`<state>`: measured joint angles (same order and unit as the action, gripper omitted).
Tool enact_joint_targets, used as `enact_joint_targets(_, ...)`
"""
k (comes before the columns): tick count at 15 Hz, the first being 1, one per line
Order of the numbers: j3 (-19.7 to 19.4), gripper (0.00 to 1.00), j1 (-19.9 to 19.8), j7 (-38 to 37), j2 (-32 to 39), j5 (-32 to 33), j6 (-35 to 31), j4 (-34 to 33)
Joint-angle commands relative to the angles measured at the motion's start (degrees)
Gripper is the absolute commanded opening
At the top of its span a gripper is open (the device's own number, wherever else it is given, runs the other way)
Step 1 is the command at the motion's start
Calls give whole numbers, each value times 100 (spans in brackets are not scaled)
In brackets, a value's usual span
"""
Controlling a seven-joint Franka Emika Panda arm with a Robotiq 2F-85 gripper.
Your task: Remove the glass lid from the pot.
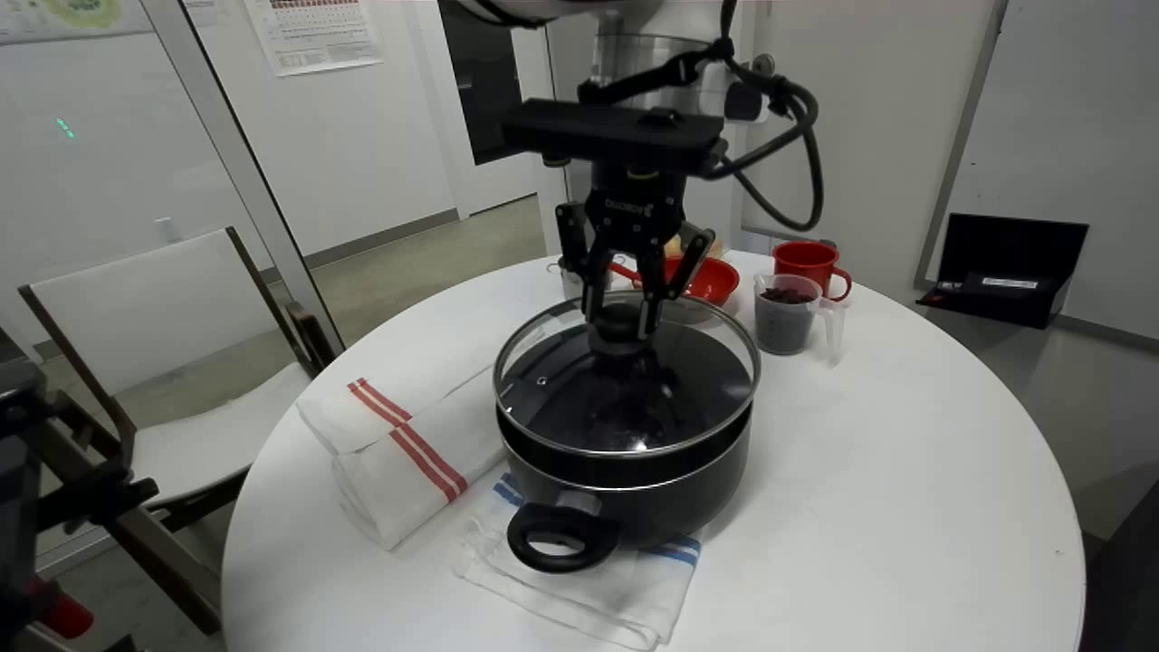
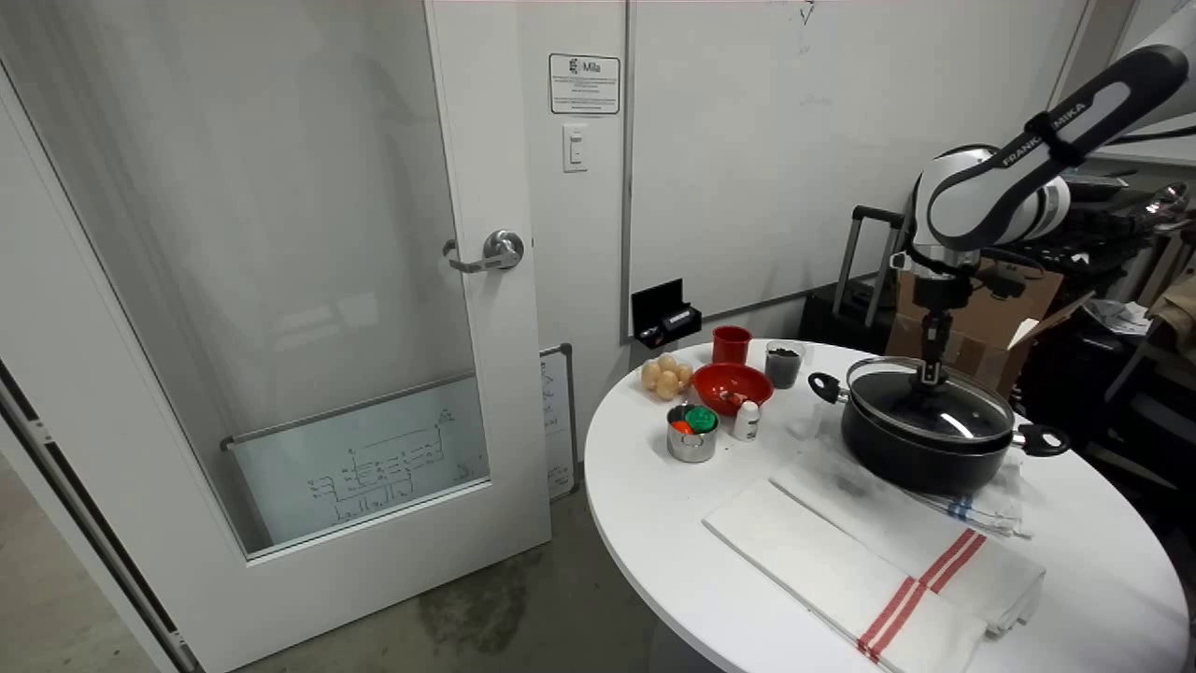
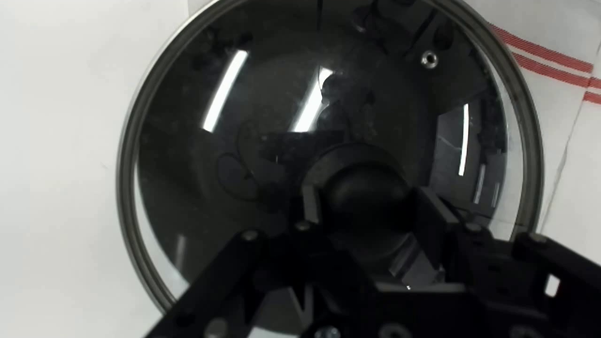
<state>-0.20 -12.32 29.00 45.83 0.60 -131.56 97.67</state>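
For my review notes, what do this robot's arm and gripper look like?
The arm is white and rounded with dark panels, FRANKA EMIKA lettering partly covered by a black strap. The black two-fingered gripper has angular bolted linkages and pale lettering. Black cables loop beside a wide black bar.

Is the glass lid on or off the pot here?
Off: the fingers hold the glass lid just above the pot, whose dark interior shows between the two rims.

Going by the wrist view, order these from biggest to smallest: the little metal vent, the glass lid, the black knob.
1. Glass lid
2. Black knob
3. Metal vent
The knob's lower edge fades into the dark, but the order is clear.
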Motion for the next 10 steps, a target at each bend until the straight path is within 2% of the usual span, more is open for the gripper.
enact_joint_targets(1, 57, 25, 78, -169, -802, 134, -69, 594)
enact_joint_targets(5, 134, 25, 244, -121, -1183, 199, 15, 749)
enact_joint_targets(10, 331, 25, 598, -63, -1056, 376, 295, 427)
